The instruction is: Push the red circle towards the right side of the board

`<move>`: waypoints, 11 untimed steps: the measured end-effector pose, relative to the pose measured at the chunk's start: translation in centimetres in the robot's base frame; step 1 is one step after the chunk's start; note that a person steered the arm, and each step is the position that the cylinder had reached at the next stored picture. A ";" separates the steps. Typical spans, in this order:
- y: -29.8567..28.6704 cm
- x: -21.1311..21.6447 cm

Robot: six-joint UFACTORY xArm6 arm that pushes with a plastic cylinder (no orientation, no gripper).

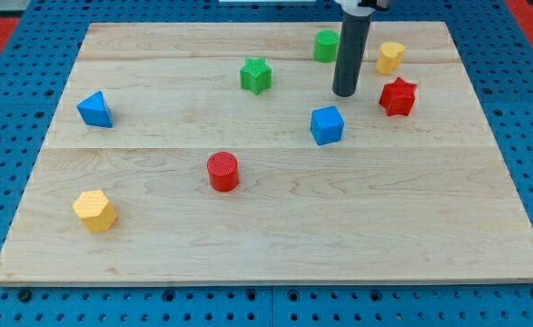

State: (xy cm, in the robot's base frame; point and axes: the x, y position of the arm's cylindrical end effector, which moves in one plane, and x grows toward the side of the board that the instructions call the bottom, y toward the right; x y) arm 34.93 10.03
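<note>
The red circle stands on the wooden board, left of the middle. My tip rests on the board in the upper right part, well up and to the right of the red circle. The tip is just above the blue cube, left of the red star, and below the green block.
A green star lies at upper middle. A yellow block sits near the top right. A blue triangle is at the left. A yellow hexagon is at lower left. Blue pegboard surrounds the board.
</note>
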 end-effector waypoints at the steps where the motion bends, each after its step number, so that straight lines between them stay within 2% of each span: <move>1: -10.1 -0.8; 2: -19.6 1.3; 3: -22.2 7.8; 4: -19.8 11.7; 5: -19.7 13.5; 7: -6.6 14.2; 8: -2.4 12.6; 9: 1.1 13.9; 10: 1.2 17.1; 11: 3.8 14.6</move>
